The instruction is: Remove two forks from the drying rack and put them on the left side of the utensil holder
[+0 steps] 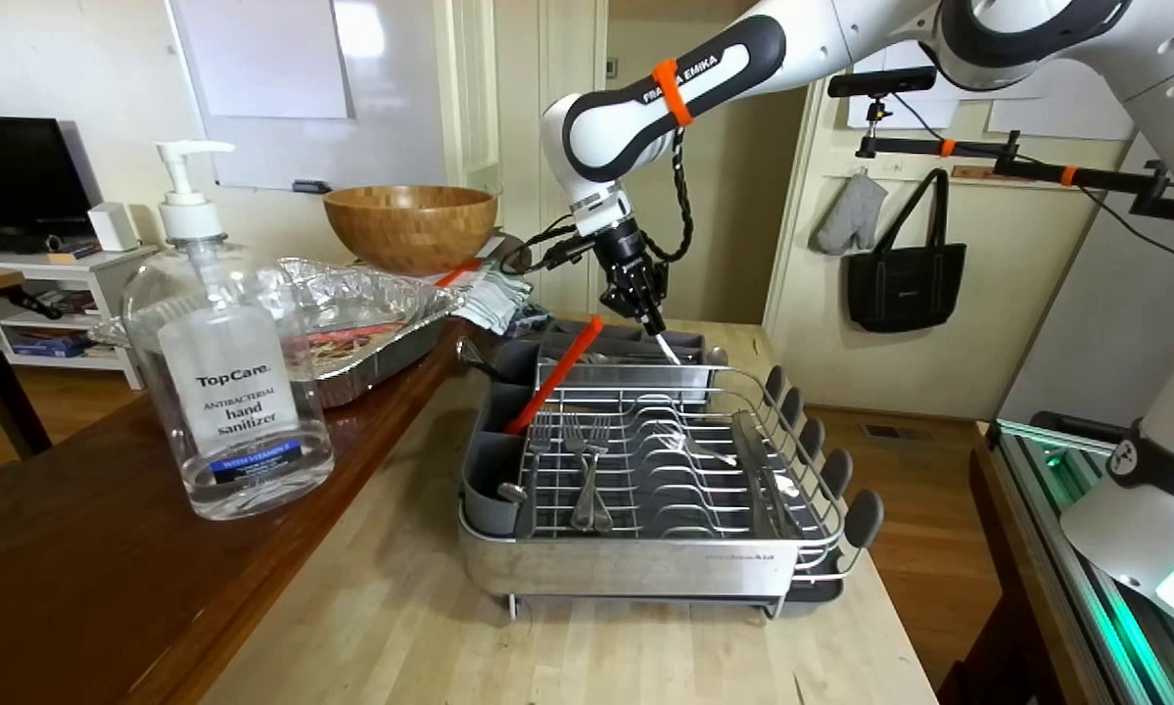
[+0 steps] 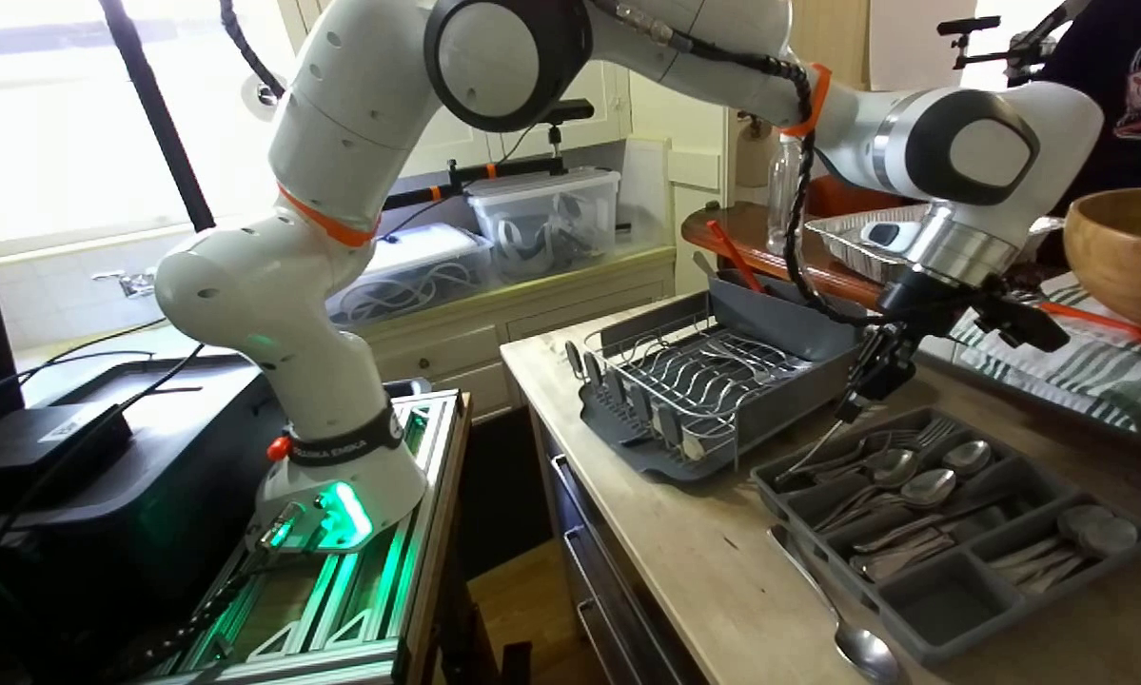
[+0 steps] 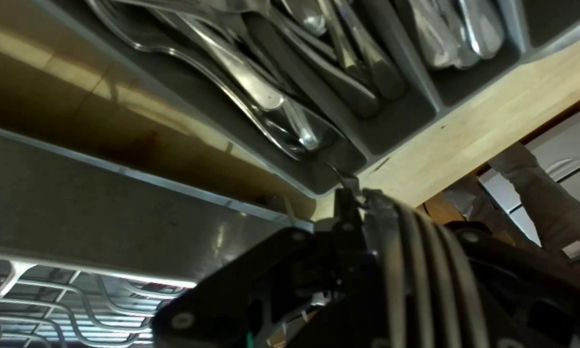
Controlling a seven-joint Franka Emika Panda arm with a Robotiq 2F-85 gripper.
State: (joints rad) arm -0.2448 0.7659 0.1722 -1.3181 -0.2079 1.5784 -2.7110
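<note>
Holding a fork [image 3: 421,270] over the left of the utensil holder [image 2: 951,599]

Clamped fast between the fingers of the gripper [image 2: 850,409], tines up alongside them, handle slanting down toward the base-side end of the compartment [image 3: 321,175] next to the drying rack [image 2: 784,395], likely the left side meant by the task. Showing other forks [image 2: 934,433] in that compartment and, in an exterior view, more forks [image 1: 585,504] lying in the rack.

Best finished by bringing the handle well inside the walls, tipping the tines toward the far end to match the pieces there, then parting the fingers slowly and low, to spare a clatter. Lift off straight afterward, to keep from snagging the tines on a finger.

Hiding the fork's neck behind black fingers; foreshortening the handle almost to a stub in the wrist view; screening most of the holder behind the drying rack [image 1: 635,568] in an exterior view. Leaving unclear any contact of handle tip with compartment floor, and the number of forks in the tangle.
</note>
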